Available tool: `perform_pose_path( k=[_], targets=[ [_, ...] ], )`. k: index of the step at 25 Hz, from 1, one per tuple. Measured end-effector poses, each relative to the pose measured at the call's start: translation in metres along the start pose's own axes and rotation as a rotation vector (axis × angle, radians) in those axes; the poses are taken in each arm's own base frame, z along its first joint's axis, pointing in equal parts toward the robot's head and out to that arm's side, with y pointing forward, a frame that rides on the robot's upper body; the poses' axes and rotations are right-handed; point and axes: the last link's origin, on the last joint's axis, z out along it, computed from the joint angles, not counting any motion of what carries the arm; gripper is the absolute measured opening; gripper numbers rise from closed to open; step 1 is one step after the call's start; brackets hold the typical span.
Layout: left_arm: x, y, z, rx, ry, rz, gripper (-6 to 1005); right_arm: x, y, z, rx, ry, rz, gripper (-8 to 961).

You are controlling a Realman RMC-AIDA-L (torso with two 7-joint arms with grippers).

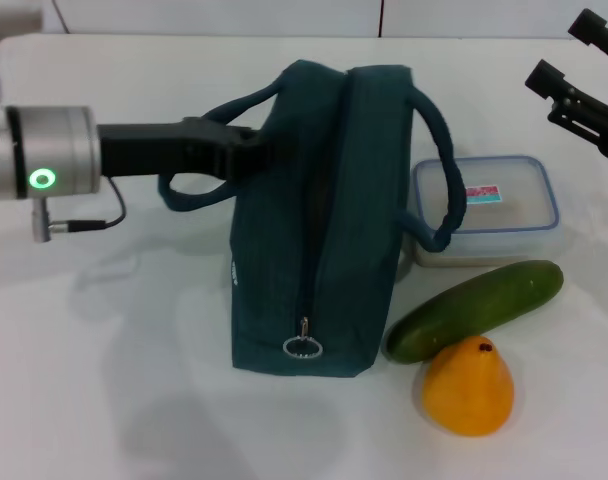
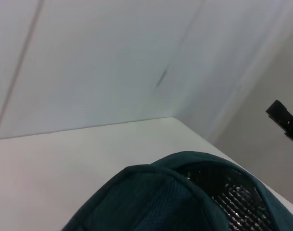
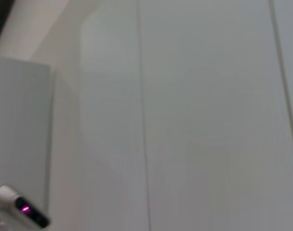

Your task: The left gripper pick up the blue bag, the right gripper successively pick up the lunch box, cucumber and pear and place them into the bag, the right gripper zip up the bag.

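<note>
**Left claw at the bag's handle, right arm held off at the far right**

The blue bag (image 1: 319,230) is seen standing upright in the middle of the white table (image 1: 114,400), its zipper running down the top toward the near end, where the ring pull (image 1: 302,347) hangs. The left gripper (image 1: 252,150) is reached in from the left, level with the bag's upper left edge, right where the left rope handle (image 1: 199,195) loops out. The fingertips are set against the bag's fabric and handle; whether they are closed on the handle cannot be told, as dark claw and dark cloth merge there. In the left wrist view the bag's top (image 2: 185,197) is filled into the lower part, with a patch of silver lining (image 2: 233,197) glimpsed through a gap.

To the right of the bag, the lunch box (image 1: 489,210) is lying flat, lid on, with the bag's right handle draped across its left side. Just nearer, the cucumber (image 1: 474,310) is laid at a slant, its left end close by the bag's base. The pear (image 1: 468,385) is placed nearest of all, touching the cucumber's near side.

The right gripper (image 1: 584,90) is held up at the far right edge, well clear of everything, its fingers spread apart.
</note>
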Motion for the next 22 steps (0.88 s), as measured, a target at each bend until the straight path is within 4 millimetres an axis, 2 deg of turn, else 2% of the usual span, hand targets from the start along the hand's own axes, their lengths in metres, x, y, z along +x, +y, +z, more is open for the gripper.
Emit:
perform_pose_path(
  k=[5, 7, 14, 19, 22],
  targets=[
    [-0.014, -0.001, -0.019, 0.036, 0.025, -0.02, 43, 0.009, -0.004, -0.004, 0.092, -0.013, 0.069, 824],
    [-0.019, -0.001, -0.022, 0.041, 0.038, -0.008, 43, 0.013, -0.01, -0.007, 0.187, -0.052, 0.131, 825],
    [-0.02, 0.0, -0.027, 0.04, 0.081, 0.072, 42, 0.039, -0.011, -0.022, 0.423, -0.123, 0.442, 824],
    [-0.02, -0.001, -0.027, 0.043, 0.08, 0.146, 42, 0.057, -0.005, -0.033, 0.488, -0.098, 0.648, 825],
    [-0.023, -0.001, -0.027, 0.042, 0.079, 0.173, 42, 0.065, 0.006, -0.029, 0.418, -0.009, 0.682, 825]
  ],
)
